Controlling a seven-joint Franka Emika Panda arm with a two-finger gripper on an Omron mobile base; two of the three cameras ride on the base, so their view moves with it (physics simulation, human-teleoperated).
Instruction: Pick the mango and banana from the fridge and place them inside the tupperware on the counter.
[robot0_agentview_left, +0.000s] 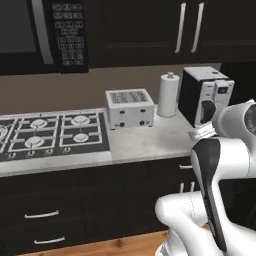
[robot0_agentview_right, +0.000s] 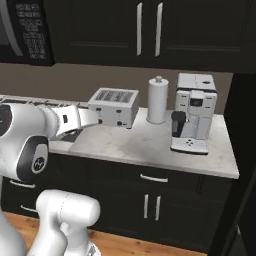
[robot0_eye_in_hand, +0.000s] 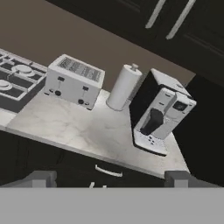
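Gripper (robot0_eye_in_hand: 109, 178) with jaws spread and empty, raised in front of the counter (robot0_eye_in_hand: 78, 127) facing toaster (robot0_eye_in_hand: 74, 81) and coffee machine (robot0_eye_in_hand: 159, 113), presumably free to fetch fruit

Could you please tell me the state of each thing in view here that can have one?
Gripper: open, holding nothing, in front of the counter.
Toaster: upright, slots empty.
Paper towel roll: upright on its holder.
Coffee machine: upright, nothing under its spout.
Upper cabinet doors: shut.
Stove: burners bare, no pots.
Counter: bare in front of the toaster.
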